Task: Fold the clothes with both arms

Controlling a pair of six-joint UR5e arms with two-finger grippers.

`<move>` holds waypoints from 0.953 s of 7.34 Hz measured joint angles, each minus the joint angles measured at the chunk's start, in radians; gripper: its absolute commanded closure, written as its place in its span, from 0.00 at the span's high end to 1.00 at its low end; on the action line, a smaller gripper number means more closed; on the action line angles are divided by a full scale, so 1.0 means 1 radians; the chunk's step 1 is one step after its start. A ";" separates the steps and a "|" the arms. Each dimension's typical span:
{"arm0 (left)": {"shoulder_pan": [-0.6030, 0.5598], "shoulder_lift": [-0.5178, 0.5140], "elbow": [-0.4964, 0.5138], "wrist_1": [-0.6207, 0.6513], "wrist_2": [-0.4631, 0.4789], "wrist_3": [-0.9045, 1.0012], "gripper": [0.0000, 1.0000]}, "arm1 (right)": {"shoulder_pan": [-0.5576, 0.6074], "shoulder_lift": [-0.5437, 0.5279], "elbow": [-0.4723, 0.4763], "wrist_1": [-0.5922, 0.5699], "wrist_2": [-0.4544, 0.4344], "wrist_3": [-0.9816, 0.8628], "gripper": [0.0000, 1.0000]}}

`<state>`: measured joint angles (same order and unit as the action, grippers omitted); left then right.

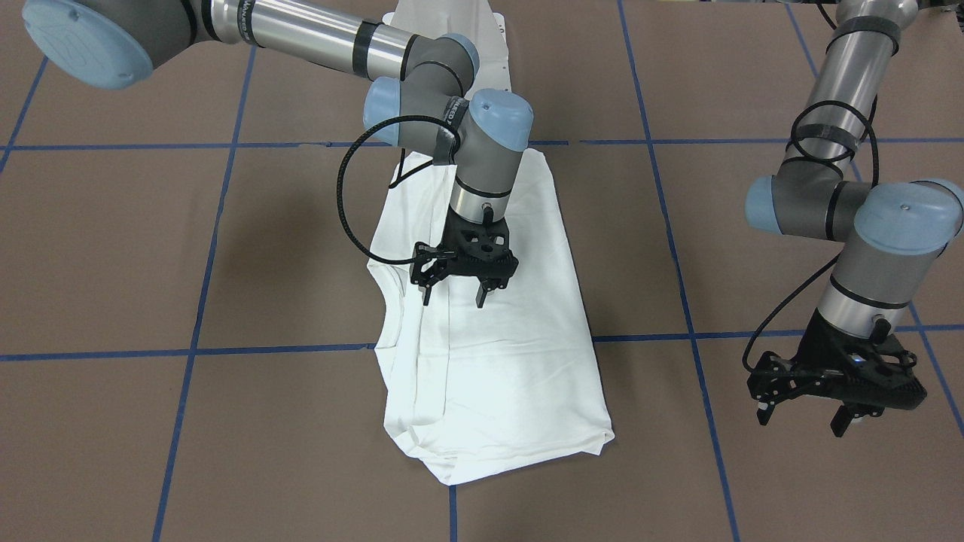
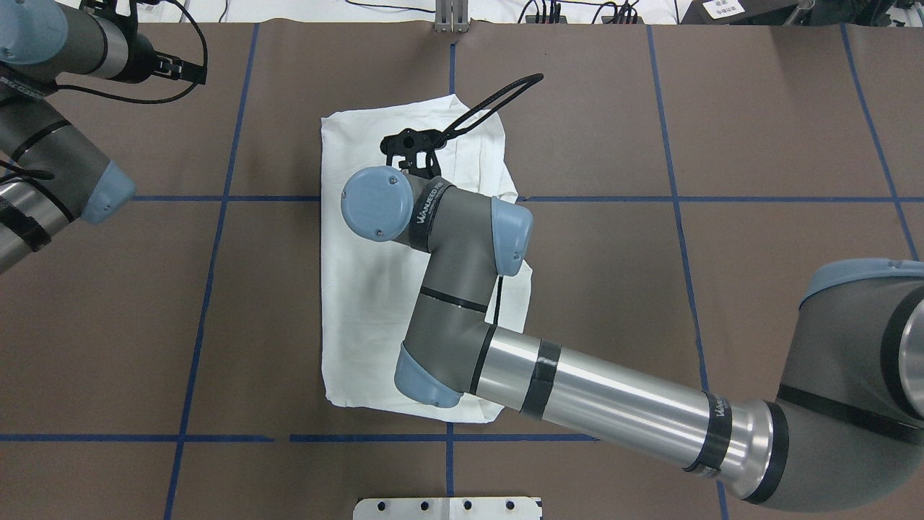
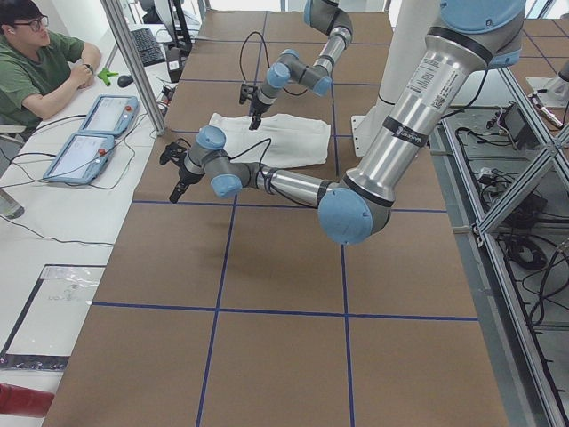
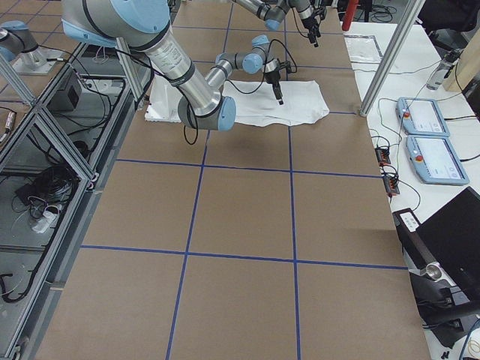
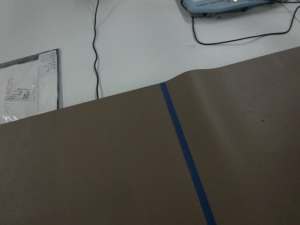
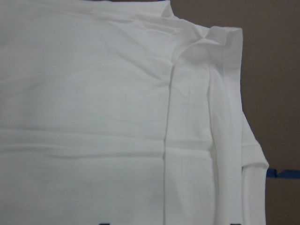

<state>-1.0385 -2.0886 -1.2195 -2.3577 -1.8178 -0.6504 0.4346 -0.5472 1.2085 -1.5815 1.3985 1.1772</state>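
The white T-shirt (image 1: 520,361) lies folded into a long strip on the brown table, also seen in the overhead view (image 2: 361,289) and filling the right wrist view (image 6: 93,117). Its printed text does not show. My right gripper (image 1: 453,296) hangs open and empty just above the shirt's middle, nearer its left folded edge in the front view; from overhead it (image 2: 408,148) is over the shirt's far part. My left gripper (image 1: 803,418) is open and empty over bare table, well off to the shirt's side, at the overhead view's top left (image 2: 180,70).
Blue tape lines (image 1: 286,349) grid the table. The white pedestal base (image 2: 447,508) is at the near edge. An operator (image 3: 36,62) sits at a white side table with teach pendants (image 3: 89,133); a clear plastic bag lies beyond the table edge.
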 measured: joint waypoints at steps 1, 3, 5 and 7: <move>0.000 0.000 0.000 0.000 0.000 0.000 1.00 | -0.024 -0.001 0.004 -0.016 0.001 0.001 0.70; 0.000 0.000 0.000 0.000 0.000 0.000 1.00 | -0.048 -0.019 0.039 -0.079 0.002 0.000 0.69; 0.000 0.000 0.001 0.000 0.000 0.000 1.00 | -0.062 -0.045 0.066 -0.103 0.001 -0.003 0.67; 0.000 0.000 0.001 0.000 0.000 -0.001 1.00 | -0.070 -0.051 0.072 -0.117 0.001 -0.005 0.45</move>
<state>-1.0385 -2.0883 -1.2182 -2.3577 -1.8178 -0.6514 0.3650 -0.5982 1.2801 -1.6982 1.3991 1.1723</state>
